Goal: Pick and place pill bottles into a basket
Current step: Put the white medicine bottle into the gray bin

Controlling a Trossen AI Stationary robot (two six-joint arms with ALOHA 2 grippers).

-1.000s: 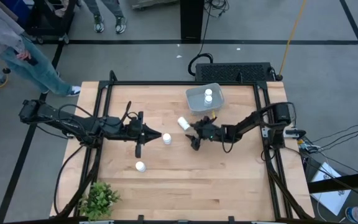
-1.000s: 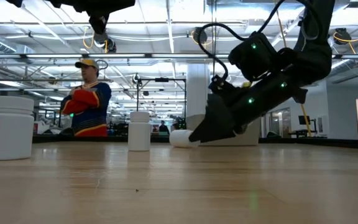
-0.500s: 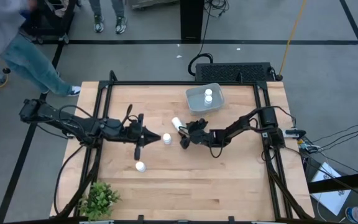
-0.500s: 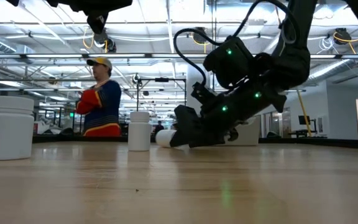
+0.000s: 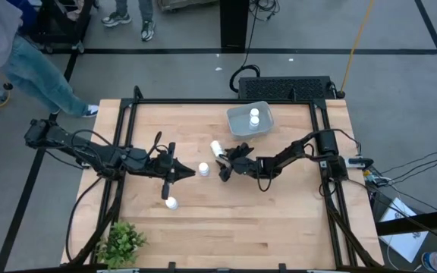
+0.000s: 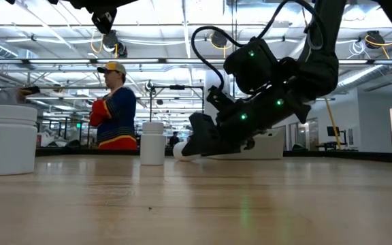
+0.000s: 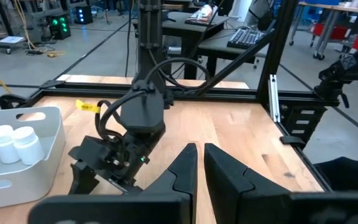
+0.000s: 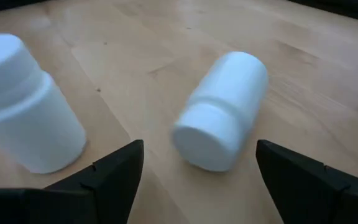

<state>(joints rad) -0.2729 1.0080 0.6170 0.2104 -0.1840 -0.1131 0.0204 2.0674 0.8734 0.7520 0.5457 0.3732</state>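
Five pill bottles are accounted for: two stand inside the basket [image 5: 249, 120] at the counter's [image 5: 279, 220] far side, right of centre, and three remain on the wood. One toppled bottle [image 5: 216, 149] lies on its side near the counter's middle, and the right pincer [image 5: 223, 168] sits low just beside it, fingers spread wide with the bottle framed between them in the right wrist view [image 8: 221, 127]; the fingers do not touch it and hold nothing. An upright bottle [image 5: 202, 168] stands just left of that pincer. The left pincer [image 5: 193, 170] points at this upright bottle from the left; its fingers [image 7: 182, 169] are nearly closed, a thin gap between them, empty. The fifth bottle [image 5: 171, 202] stands nearer the counter's front, partly beside the left arm. In the low view the right pincer's tips are hard to separate from the arm's dark bulk, and the basket is largely hidden behind it. A person [image 6: 116, 109] stands in the room beyond.
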